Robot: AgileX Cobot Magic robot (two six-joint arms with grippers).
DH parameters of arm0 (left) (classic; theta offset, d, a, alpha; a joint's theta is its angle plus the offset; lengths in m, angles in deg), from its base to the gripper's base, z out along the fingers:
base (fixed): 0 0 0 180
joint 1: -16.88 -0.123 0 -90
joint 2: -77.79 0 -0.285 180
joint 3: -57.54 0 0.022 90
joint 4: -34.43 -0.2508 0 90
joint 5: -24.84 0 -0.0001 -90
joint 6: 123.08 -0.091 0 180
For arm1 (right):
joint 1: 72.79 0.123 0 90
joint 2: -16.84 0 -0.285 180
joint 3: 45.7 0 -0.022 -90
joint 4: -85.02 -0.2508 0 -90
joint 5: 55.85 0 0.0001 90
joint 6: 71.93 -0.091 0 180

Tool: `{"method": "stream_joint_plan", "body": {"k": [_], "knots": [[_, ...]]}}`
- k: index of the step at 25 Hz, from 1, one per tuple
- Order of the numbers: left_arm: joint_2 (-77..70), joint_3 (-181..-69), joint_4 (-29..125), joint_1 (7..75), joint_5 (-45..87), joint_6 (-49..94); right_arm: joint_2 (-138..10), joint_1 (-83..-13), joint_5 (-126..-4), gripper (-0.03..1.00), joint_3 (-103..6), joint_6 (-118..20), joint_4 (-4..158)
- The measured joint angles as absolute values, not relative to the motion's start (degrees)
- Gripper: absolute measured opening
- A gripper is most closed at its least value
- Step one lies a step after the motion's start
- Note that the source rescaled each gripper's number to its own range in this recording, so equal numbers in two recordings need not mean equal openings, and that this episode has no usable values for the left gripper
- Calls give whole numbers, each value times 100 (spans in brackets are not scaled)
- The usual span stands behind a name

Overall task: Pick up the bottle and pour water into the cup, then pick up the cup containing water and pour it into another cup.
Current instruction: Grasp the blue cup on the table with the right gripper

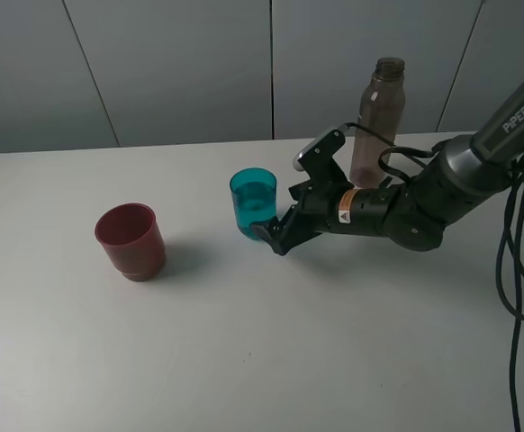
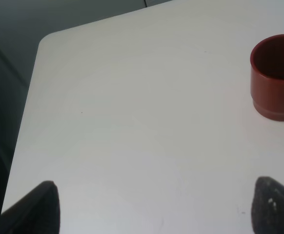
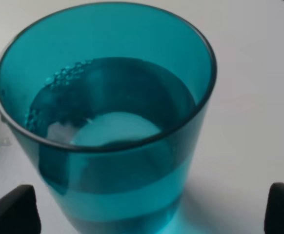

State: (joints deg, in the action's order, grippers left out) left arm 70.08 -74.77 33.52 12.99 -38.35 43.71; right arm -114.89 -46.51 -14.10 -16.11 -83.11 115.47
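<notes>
Flanks the water-filled cup with right claw spread wide, not clamped. Holds left claw apart above table, near red cup.

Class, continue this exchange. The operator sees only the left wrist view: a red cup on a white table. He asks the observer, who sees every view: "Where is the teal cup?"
Observer: In the high view the teal cup stands upright near the middle of the table. It is to the right of your red cup and apart from it.
Operator: Is there water in it?
Observer: Yes. The right wrist view shows water in it, with small bubbles along one edge.
Operator: Where is the right arm?
Observer: Its fingers stand open on either side of the teal cup, not yet closed on it.
</notes>
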Motion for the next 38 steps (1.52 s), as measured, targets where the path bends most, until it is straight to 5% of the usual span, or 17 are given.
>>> {"method": "stream_joint_plan", "body": {"k": [38], "knots": [[7008, -7477, 3352, 1299, -3835, 4355, -11653, -4370, -1284, 100, -1888, -8004, 11426]]}}
